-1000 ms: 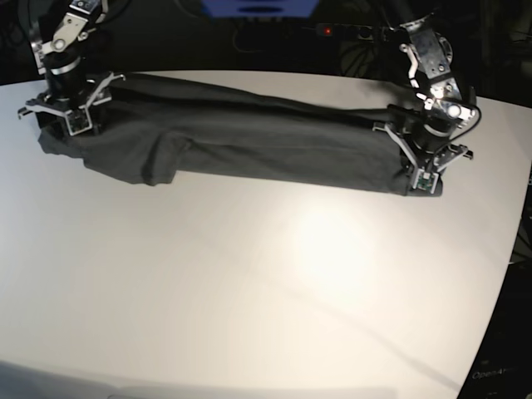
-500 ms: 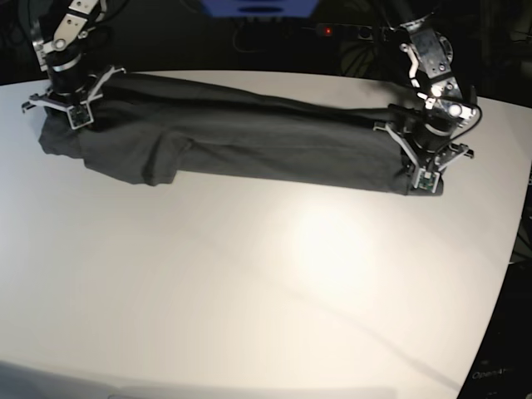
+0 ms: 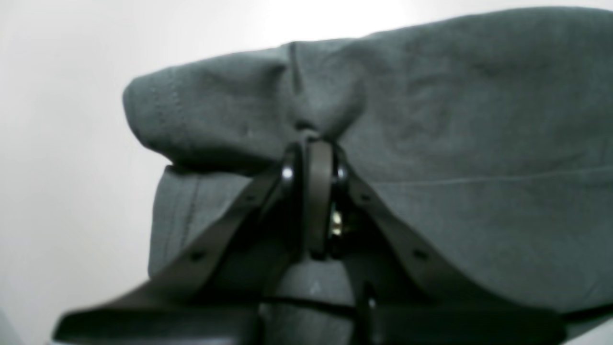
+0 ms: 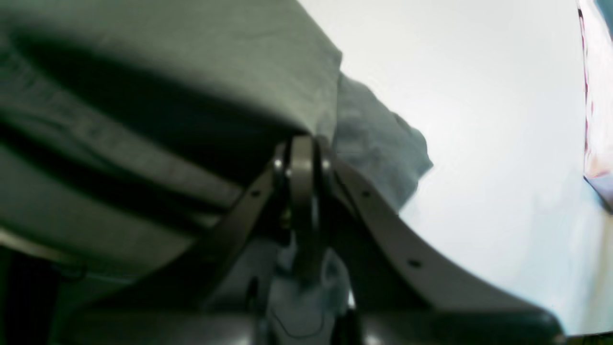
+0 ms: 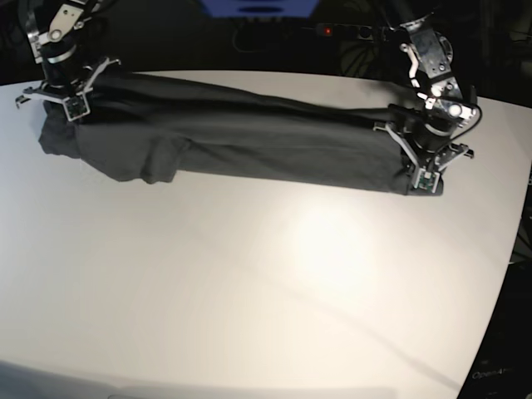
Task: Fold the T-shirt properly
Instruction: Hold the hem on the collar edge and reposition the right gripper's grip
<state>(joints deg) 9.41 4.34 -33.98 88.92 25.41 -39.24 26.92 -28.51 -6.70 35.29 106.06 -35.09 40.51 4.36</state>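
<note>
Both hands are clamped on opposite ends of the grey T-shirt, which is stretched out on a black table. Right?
Not quite: the table is white, as the base view shows. The rest holds: the left hand and right hand are each shut on an end of the T-shirt.

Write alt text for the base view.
A dark grey T-shirt lies stretched in a long band across a white table. The right gripper pinches its left end and the left gripper its right end, jaws shut.
</note>
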